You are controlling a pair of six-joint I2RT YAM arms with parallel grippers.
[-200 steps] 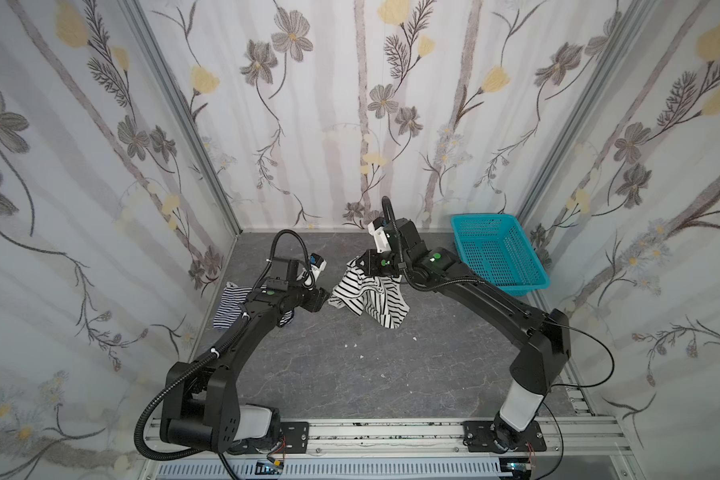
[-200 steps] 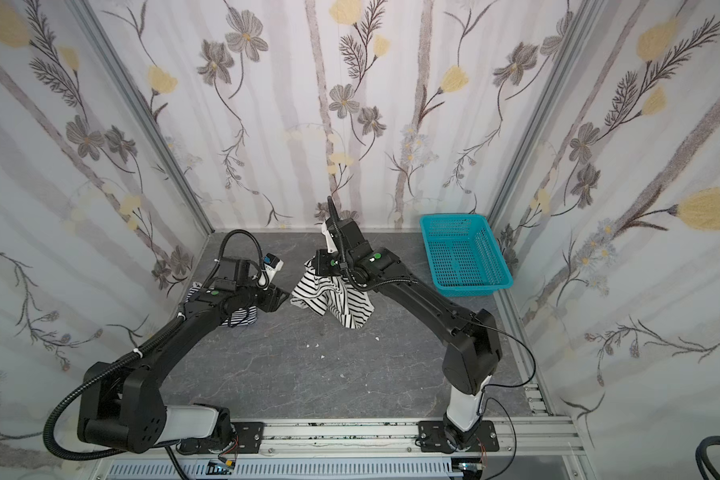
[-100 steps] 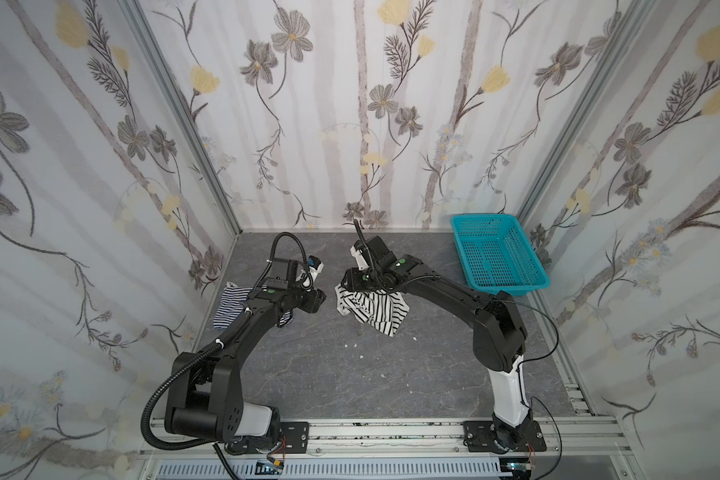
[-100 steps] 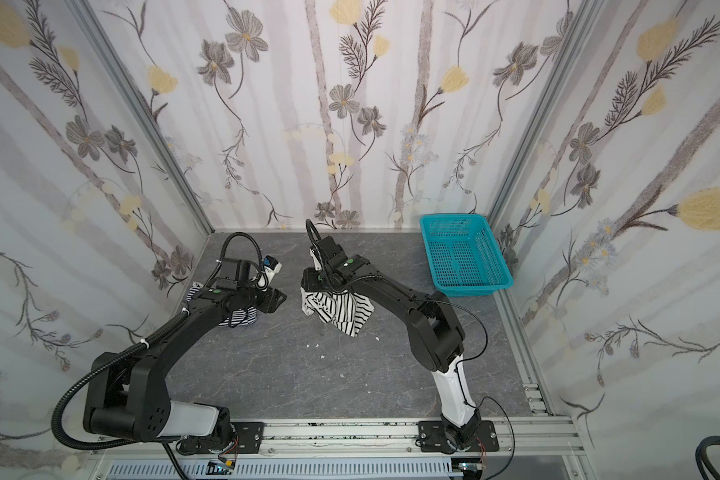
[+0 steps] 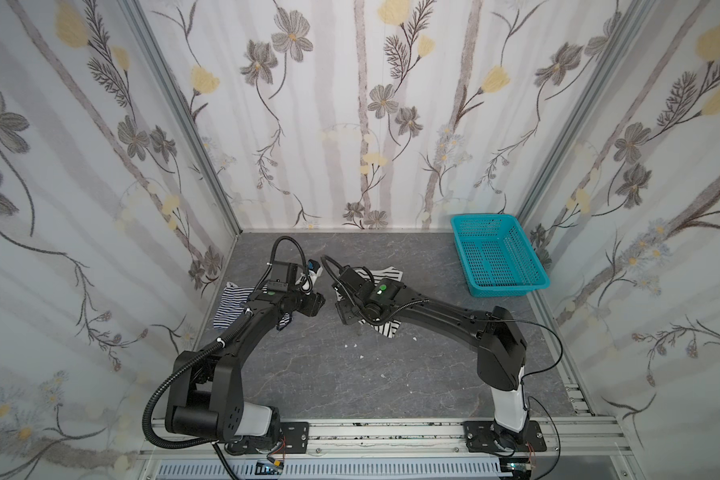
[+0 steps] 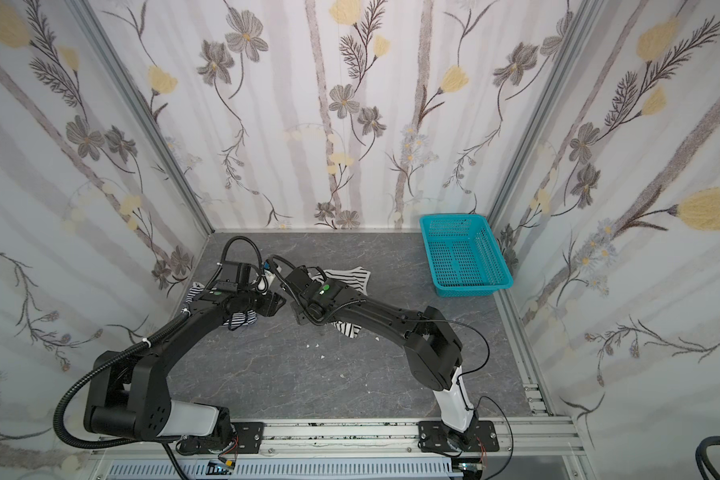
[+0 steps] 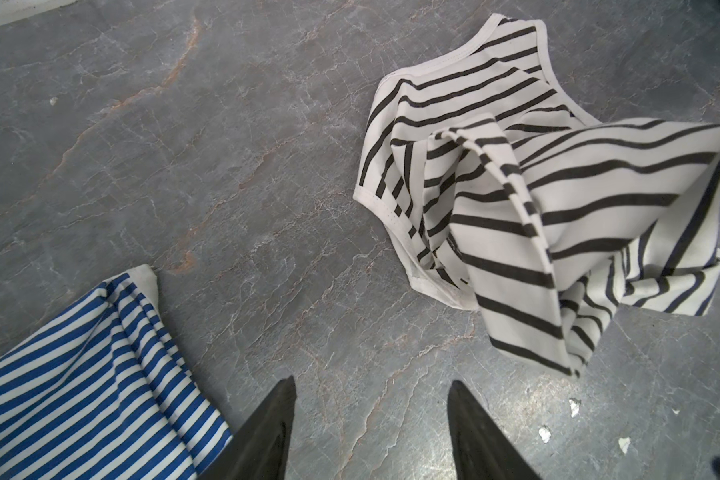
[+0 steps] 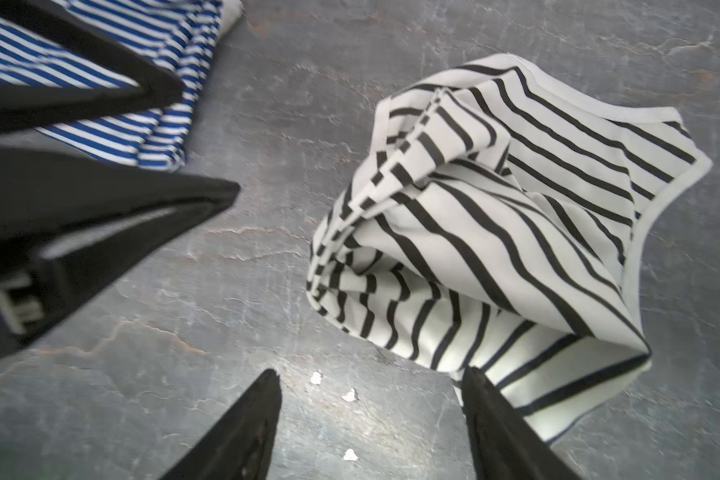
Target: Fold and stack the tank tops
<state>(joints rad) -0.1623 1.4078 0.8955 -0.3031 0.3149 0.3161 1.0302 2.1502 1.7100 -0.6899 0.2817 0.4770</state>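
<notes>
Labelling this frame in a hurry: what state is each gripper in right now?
Left gripper: jaws open, holding nothing.
Right gripper: jaws open, holding nothing; the black-and-white top is beside it, ungripped.

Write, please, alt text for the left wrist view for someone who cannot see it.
A crumpled black-striped tank top lies on a grey table, apart from a blue-striped tank top. The left gripper is open, holding nothing.

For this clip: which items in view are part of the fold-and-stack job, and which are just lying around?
Part of the job:
- black-and-white striped tank top, crumpled, not folded
- blue-and-white striped tank top, bunched up, apart from the other

Just lying about:
- teal basket, in the far right corner
- small white scraps on the grey table
</notes>
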